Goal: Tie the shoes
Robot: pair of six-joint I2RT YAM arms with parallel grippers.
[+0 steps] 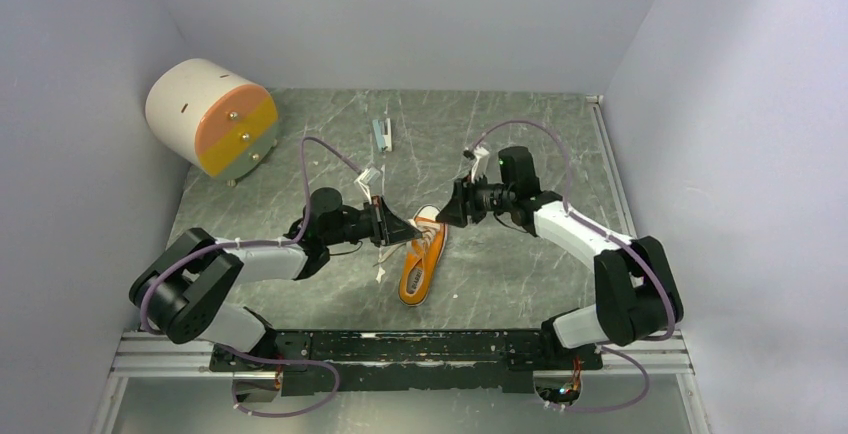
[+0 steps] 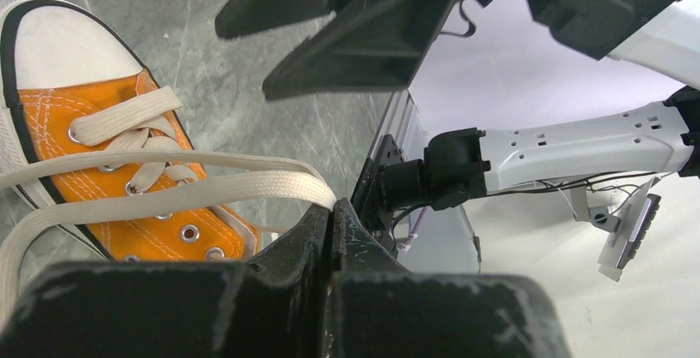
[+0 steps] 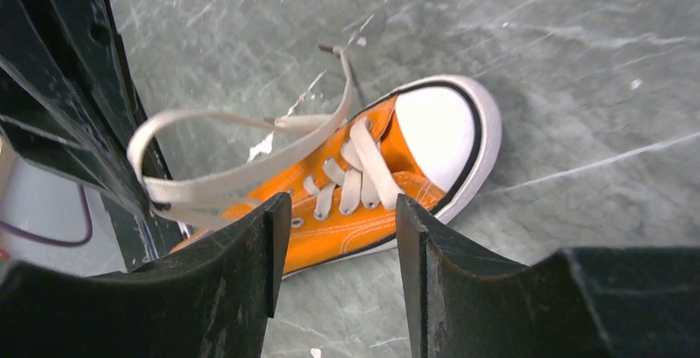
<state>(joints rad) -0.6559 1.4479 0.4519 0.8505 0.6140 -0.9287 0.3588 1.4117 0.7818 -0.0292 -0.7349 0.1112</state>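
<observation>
Black fingers [image 2: 363, 242] of the left gripper [image 2: 332, 209] pressed together, pinching two strands of the white laces [image 2: 206, 183] stretched from the eyelets. Half open on the right gripper [image 3: 340, 209], with nothing between the fingers [image 3: 239, 275], poised above the laced front. Below both, the orange sneaker [image 1: 421, 266], flat on its sole on the grey marbled table [image 1: 520, 274], about mid-table between the two arms. Long axis near-to-far, tilted slightly rightward; white toe cap [image 3: 437, 131] at the far end by the grippers, heel opening toward the arm bases. Reaching in from the left, low and nearly level, the left arm [image 1: 250, 259], elbow folded close to its base. From the right, the right arm [image 1: 580, 234], forearm angled inward and leftward, wrist tipped down at the shoe.
</observation>
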